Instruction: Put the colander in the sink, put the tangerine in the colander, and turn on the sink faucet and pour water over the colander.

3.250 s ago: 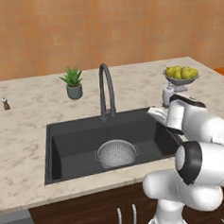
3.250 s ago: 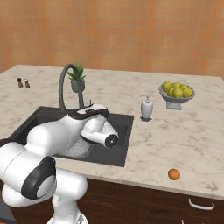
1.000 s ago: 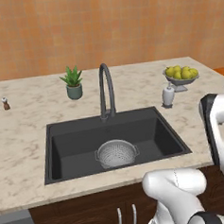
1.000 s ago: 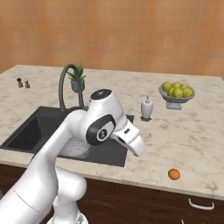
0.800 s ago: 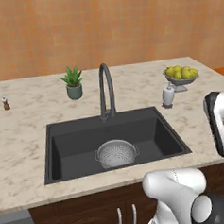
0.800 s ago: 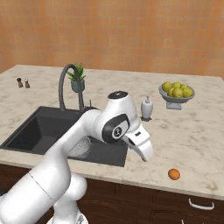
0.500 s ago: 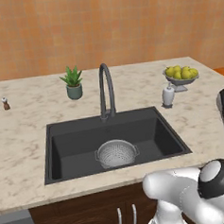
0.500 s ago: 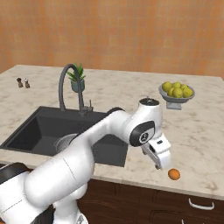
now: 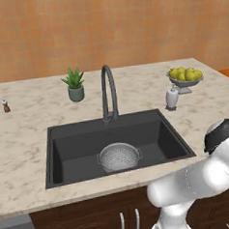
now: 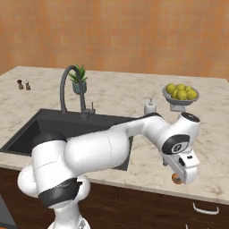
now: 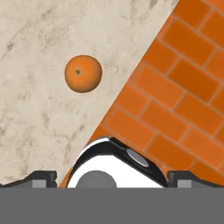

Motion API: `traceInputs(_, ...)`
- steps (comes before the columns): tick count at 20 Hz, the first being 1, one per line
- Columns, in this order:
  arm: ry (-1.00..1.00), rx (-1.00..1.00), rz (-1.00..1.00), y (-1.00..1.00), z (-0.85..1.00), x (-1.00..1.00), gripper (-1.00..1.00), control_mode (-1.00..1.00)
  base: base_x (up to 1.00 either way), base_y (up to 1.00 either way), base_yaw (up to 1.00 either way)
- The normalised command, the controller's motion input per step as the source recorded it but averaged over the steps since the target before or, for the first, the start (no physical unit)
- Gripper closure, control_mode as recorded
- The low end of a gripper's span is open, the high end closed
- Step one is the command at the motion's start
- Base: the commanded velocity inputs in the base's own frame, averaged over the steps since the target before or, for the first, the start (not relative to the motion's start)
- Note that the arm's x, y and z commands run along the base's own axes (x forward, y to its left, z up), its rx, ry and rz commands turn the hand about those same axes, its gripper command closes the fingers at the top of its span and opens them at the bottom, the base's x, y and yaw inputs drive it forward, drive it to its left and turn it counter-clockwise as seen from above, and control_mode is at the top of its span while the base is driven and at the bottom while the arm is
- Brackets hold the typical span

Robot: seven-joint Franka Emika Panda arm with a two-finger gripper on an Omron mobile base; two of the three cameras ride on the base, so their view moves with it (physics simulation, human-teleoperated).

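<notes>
— Hand view first: we are looking down past our fingertips [image 11: 41, 176] at the tangerine [image 11: 83, 73]. Where is it sitting for you?

— It is lying on the speckled counter [image 11: 35, 109], ahead of the fingers and nearer the left-hand tip than the right-hand one as that view shows them, well apart from both. The counter's front edge is running diagonally between the two tips, with orange brick floor [image 11: 175, 100] beyond it.

— Which way is it pointing?

— Being round, it has no long axis we can pick out. Its small dark stem dimple is facing up toward the camera, a little off centre. The skin is an even, slightly mottled orange. We are finding no label or writing on it.

— And the gripper [image 10: 183, 172]?

— In the right base view it is hanging over the counter's front edge, with the tangerine [image 10: 176, 178] peeking out just beside it. The two tips are standing wide apart at the bottom corners of the hand view, holding nothing.

— The rest of the task's things?

— In the left base view the colander [image 9: 119, 156] is sitting upright in the black sink [image 9: 70, 153], rim up, its side handles pointing left and right. The sink faucet [image 9: 108, 93] is standing behind the basin, spout arching toward us. We are seeing no water running.
</notes>
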Motion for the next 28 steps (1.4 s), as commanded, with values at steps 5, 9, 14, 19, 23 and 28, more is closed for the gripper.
traceInputs(5,0.11,0.11,-0.03,-0.27,-0.31,0.29,-1.0,-1.0,0.0,0.0,0.0)
traceInputs(9,0.04,0.08,-0.01,-0.11,-0.4,0.31,-1.0,-1.0,0.0,0.0,0.0)
traceInputs(14,0.11,0.05,-0.01,-0.13,-0.46,0.37,-1.0,-1.0,0.0,0.0,0.0)
traceInputs(19,0.18,0.05,-0.03,-0.35,-0.39,0.31,-1.0,-1.0,0.0,0.0,0.0)
traceInputs(23,0.05,0.08,0.0,-0.36,-0.26,0.08,-1.0,-1.0,0.0,0.0,0.0)
traceInputs(28,-0.01,0.03,0.0,-0.08,-0.08,-0.05,-1.0,-1.0,0.0,0.0,0.0)
